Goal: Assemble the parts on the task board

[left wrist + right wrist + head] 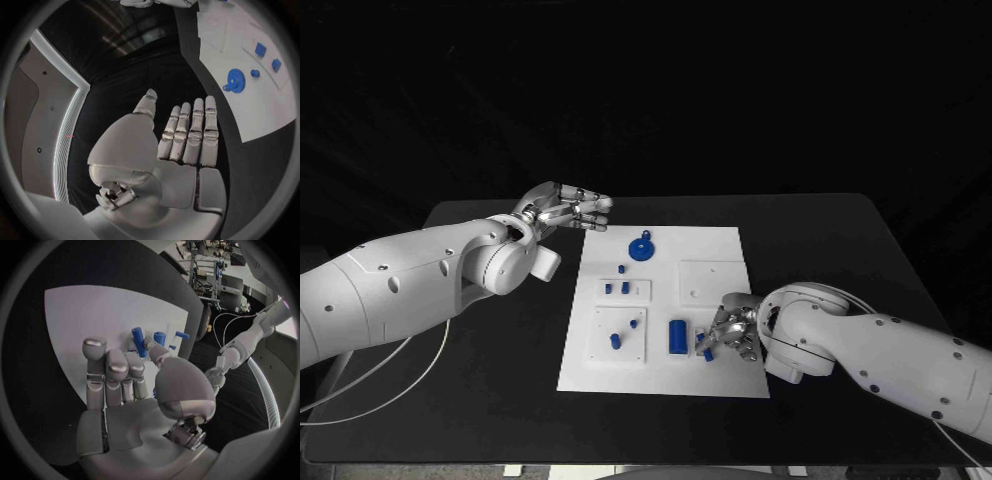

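Silver right hand (733,335) down on the white task board (718,250), near corner, seemingly pinching a small blue part (138,341) at the fingertips. Left hand (567,210) off the board's far corner, fingers straight, holding nothing. Blue gear (642,247) near the far edge.

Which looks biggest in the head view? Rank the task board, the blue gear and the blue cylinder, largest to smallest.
1. Task board, by far.
2. Blue gear.
3. Blue cylinder, close to the gear in size; that ranking is unsure.
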You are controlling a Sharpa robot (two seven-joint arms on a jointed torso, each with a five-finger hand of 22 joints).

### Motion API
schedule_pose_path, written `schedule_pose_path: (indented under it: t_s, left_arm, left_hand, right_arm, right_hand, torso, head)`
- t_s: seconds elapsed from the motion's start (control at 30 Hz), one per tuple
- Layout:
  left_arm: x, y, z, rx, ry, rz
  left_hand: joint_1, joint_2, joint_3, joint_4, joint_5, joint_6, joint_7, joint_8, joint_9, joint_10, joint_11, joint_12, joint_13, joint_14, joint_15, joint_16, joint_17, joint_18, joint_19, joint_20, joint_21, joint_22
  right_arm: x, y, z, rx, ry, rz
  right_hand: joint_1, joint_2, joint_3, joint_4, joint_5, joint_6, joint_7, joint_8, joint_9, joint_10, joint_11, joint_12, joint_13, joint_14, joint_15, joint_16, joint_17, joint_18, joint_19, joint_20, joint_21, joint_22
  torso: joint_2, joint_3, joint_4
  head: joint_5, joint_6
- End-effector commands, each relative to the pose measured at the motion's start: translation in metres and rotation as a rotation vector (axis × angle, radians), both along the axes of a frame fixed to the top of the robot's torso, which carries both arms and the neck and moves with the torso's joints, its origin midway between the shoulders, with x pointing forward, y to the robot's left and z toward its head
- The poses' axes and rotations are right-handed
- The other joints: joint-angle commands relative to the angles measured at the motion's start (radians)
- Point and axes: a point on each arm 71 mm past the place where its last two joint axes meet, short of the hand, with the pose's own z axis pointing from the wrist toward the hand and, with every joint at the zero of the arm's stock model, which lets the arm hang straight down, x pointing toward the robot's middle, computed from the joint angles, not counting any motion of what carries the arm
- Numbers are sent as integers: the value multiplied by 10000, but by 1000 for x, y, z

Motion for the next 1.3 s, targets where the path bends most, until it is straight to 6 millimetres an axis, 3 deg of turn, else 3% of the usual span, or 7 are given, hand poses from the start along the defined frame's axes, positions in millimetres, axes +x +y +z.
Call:
schedule_pose_path:
  t_s: [0.03,0.6,1.03,1.13,1.3]
  left_arm:
    - [-1,-2,1,-23,-20,-205]
    - [-1,-2,0,5,25,-210]
    - [-1,-2,0,11,40,-218]
    - [-1,-2,0,12,41,-219]
    - [-1,-2,0,15,42,-216]
  left_hand:
    - [-35,104,-23,38,-14,-62,22,-8,5,-23,15,9,1,48,12,-36,2,124,20,21,45,7]
    - [-45,103,-26,51,-10,-66,21,-8,5,-27,13,10,1,38,15,-36,2,121,10,25,40,5]
    - [-50,102,-16,81,-4,-68,20,-7,5,-34,14,10,1,28,18,-35,3,123,5,26,41,6]
    - [-50,102,-16,81,-4,-68,20,-7,5,-34,14,10,1,28,18,-35,3,123,5,26,41,6]
    - [-40,100,-12,76,0,-69,21,-7,6,-32,13,11,1,28,18,-36,3,122,2,28,40,6]
  right_arm:
    - [0,0,-1,-55,-105,-6]
    - [4,-1,-2,-72,-4,-40]
    - [7,1,-1,-72,70,23]
    - [7,1,-1,-72,94,63]
    - [7,2,-1,-75,116,100]
  right_hand:
    - [-85,52,61,3,37,49,-28,-11,14,17,-89,-10,-11,-23,-77,-48,-12,-105,504,-60,0,493]
    - [-307,-36,-135,208,64,75,-47,-13,-17,16,-101,-16,-11,-24,-84,-39,-9,-108,503,-68,17,476]
    - [-462,-126,-1259,611,136,110,-45,-15,-138,1,-98,-29,-15,-30,-90,-51,-26,-99,496,-73,10,435]
    - [-392,-289,-1571,583,345,120,-37,-15,-160,-7,-93,-34,-16,-30,-90,-56,-28,-95,495,-74,5,428]
    - [-215,-260,-2041,591,461,122,-38,-17,-205,-20,-89,-44,-23,-33,-88,-71,-34,-93,494,-72,-7,419]
  torso:
    - [4,-5,-2]
    - [3,-6,3]
    - [3,-6,-2]
    - [2,-5,-5]
    - [-1,-2,-5]
  head:
    - [6,-1]
    - [25,-7]
    - [62,-20]
    - [66,-22]
    - [68,-32]
